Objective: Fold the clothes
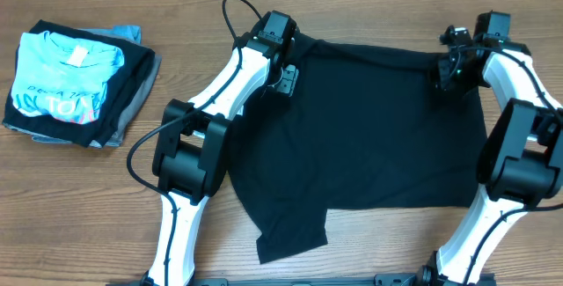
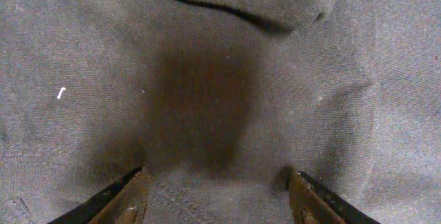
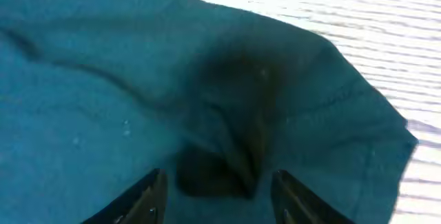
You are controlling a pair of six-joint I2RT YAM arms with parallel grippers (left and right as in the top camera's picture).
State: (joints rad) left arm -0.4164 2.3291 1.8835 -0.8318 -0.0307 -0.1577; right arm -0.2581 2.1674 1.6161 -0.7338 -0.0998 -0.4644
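The black T-shirt (image 1: 378,136) lies spread flat on the wooden table, with one sleeve (image 1: 290,233) sticking out toward the front edge. My left gripper (image 1: 287,82) is over the shirt's far left corner. In the left wrist view the left gripper (image 2: 219,176) is open, with flat cloth (image 2: 207,93) and a seam between the fingers (image 2: 131,196). My right gripper (image 1: 447,73) is at the far right corner. The right wrist view shows the right gripper (image 3: 219,174) open too, a raised wrinkle of the shirt (image 3: 234,134) lying between its fingers (image 3: 148,196).
A stack of folded garments (image 1: 75,84) sits at the far left of the table, a light blue T-shirt on top. Both arms' bases (image 1: 189,158) stand beside the shirt. Bare wood (image 1: 70,216) shows at the front left.
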